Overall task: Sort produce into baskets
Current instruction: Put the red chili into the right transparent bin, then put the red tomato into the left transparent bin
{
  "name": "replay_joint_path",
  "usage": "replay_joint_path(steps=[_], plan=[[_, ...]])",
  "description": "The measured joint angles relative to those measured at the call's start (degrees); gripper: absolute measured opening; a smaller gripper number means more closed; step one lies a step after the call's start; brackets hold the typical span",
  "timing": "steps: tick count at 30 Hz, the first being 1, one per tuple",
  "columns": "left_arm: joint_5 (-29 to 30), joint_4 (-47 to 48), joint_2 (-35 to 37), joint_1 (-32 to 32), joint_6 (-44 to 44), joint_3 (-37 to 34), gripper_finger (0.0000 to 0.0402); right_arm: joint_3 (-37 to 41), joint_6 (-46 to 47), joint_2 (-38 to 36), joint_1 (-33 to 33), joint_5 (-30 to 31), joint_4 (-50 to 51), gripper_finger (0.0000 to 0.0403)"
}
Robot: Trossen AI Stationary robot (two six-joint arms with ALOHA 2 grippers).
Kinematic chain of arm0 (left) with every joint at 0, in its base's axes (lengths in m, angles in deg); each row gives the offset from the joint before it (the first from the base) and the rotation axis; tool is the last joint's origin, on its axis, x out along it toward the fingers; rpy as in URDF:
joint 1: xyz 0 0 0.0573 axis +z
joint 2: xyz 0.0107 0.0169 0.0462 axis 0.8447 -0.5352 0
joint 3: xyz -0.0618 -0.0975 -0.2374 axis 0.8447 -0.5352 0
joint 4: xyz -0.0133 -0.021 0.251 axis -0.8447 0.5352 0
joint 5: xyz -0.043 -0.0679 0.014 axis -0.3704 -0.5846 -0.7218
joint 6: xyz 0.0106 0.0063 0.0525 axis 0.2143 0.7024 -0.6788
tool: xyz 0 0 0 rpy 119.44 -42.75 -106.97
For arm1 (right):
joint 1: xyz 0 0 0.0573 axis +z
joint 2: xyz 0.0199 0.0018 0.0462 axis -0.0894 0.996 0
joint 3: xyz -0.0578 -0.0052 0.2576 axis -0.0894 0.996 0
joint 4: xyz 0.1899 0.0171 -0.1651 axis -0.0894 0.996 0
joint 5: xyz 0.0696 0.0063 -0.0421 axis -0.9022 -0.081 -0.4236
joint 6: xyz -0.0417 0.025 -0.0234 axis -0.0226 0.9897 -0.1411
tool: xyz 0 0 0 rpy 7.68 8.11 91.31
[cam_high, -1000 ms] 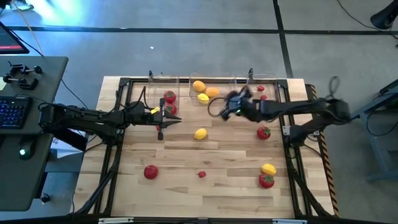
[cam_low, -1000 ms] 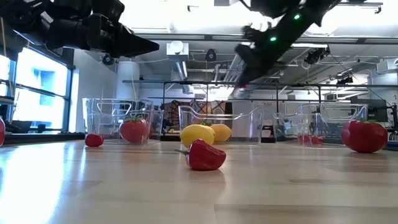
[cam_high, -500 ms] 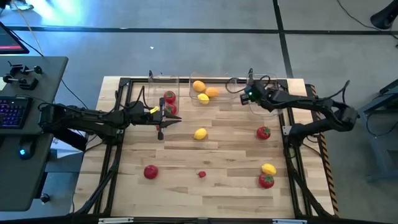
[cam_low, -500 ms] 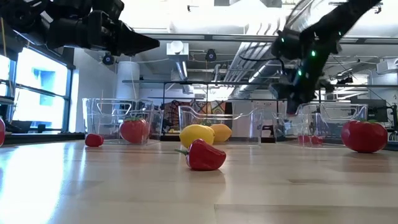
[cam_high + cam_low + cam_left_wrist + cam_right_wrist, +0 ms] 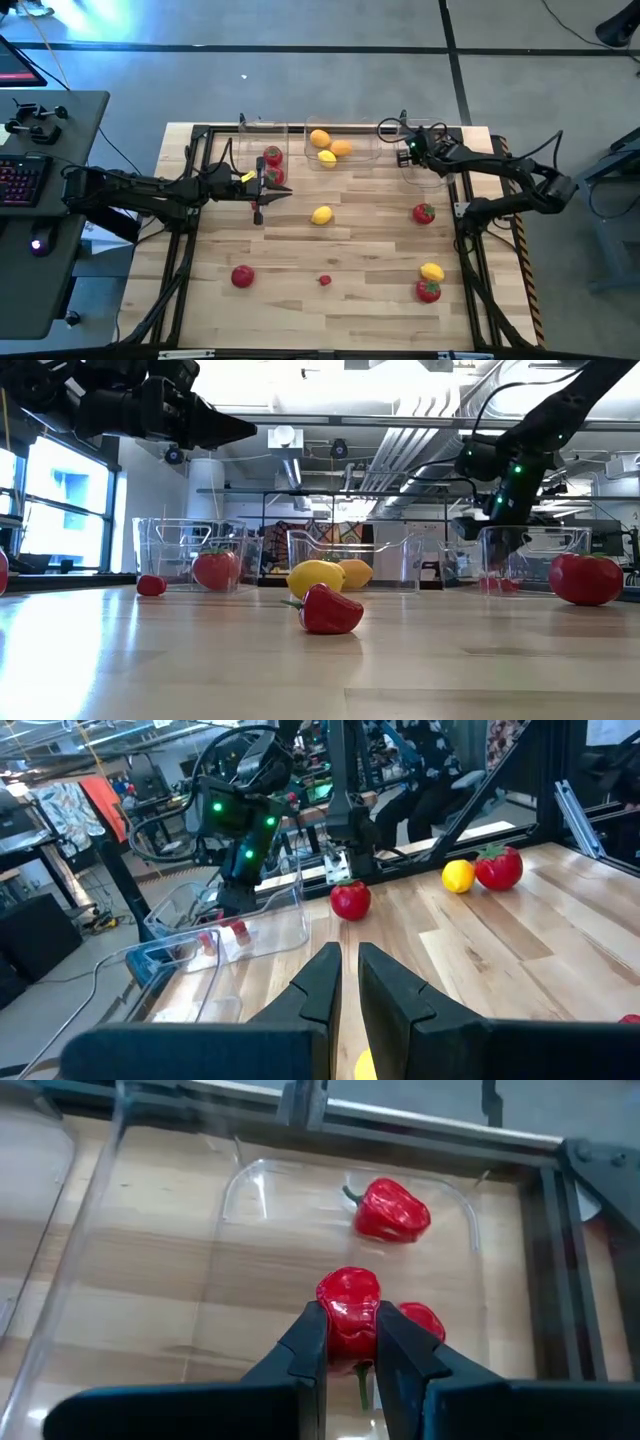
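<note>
Three clear baskets stand along the table's far edge: left (image 5: 262,150), middle (image 5: 335,145), right (image 5: 428,150). My right gripper (image 5: 350,1325) hangs over the right basket (image 5: 240,1190), shut on a small red pepper (image 5: 348,1292). Two more red pieces (image 5: 392,1210) (image 5: 424,1320) lie on that basket's floor. The left basket holds tomatoes (image 5: 272,156), the middle one orange and yellow fruits (image 5: 327,148). My left gripper (image 5: 278,193) waits shut, level, in front of the left basket, holding nothing. My right gripper pinches the small red pepper by its two sides (image 5: 350,1320) between its two fingers. The fingers slant down from above. The pepper is lifted clear, above the right basket's floor.
Loose on the table lie a yellow fruit (image 5: 322,215), a tomato (image 5: 425,213), another tomato (image 5: 242,276), a small red pepper (image 5: 324,280), and a yellow fruit (image 5: 432,271) beside a tomato (image 5: 428,291). A black frame (image 5: 200,135) borders the tabletop.
My right gripper has swung from in front of the middle basket toward the table's right and far edge, sunk and tipped downward, and now hangs over the right basket.
</note>
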Motion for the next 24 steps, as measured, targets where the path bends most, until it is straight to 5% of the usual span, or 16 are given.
replay_joint_path(steps=[13, 24], plan=[[0.0, 0.0, 0.0, 0.0, 0.0, 0.0, 0.0025, 0.0, 1.3, 0.0, -2.2, -1.6, 2.7, 0.0051], [0.0, 0.0, 0.0, 0.0, -0.3, 0.0, 0.0025, -6.9, 1.8, -0.1, -2.1, -1.3, 14.2, 0.0204]])
